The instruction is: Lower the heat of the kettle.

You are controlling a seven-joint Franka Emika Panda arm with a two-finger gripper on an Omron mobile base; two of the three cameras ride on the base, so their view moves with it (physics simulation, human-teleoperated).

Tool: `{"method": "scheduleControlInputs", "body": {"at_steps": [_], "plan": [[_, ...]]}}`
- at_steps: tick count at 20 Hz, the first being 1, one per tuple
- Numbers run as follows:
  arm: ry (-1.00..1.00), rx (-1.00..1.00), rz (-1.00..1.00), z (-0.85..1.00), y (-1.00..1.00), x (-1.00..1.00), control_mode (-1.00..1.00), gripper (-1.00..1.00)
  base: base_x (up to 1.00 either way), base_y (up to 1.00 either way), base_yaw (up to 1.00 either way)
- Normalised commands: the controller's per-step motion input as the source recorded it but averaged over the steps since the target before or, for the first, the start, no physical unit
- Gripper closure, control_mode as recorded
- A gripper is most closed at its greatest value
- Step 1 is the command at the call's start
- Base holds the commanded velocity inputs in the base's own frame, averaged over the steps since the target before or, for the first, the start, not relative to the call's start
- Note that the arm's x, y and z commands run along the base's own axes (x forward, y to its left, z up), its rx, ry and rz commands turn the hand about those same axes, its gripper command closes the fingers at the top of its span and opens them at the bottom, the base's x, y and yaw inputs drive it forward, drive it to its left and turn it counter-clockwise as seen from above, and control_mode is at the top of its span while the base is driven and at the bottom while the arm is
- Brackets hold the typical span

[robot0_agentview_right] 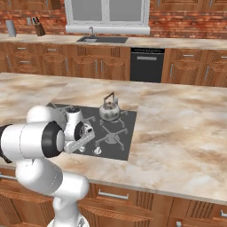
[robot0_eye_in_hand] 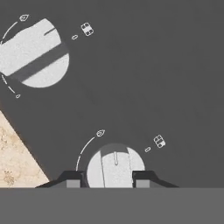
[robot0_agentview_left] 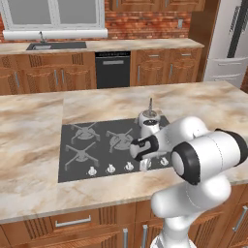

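Note:
The small silvery kettle (robot0_agentview_left: 149,121) (robot0_agentview_right: 109,111) with its thin upright stem stands on the back right burner of the dark cooktop (robot0_agentview_left: 97,157). My gripper (robot0_agentview_left: 144,165) (robot0_eye_in_hand: 108,180) points down at the front row of white stove knobs. In the hand view a round white knob (robot0_eye_in_hand: 116,166) with a raised bar lies between my two dark fingertips (robot0_eye_in_hand: 73,180). The tips straddle the bar with a gap on each side, so the gripper is open. The kettle sits a burner's depth behind the gripper.
A second white knob (robot0_eye_in_hand: 35,52) lies to the upper left in the hand view, and further knobs (robot0_agentview_left: 110,168) line the cooktop's front. The marble counter (robot0_agentview_left: 29,145) surrounds the cooktop. A sink (robot0_agentview_right: 102,40) and dark oven (robot0_agentview_right: 146,64) stand along the far wall.

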Motion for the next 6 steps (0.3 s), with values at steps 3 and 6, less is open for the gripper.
{"method": "scheduleControlInputs", "body": {"at_steps": [3,6], "plan": [[0.19,0.08,-0.47,0.00,0.02,0.00,-1.00,1.00,0.00,0.00,0.00],[0.13,0.09,-0.43,0.00,0.04,0.00,-1.00,1.00,0.00,0.00,0.00]]}}
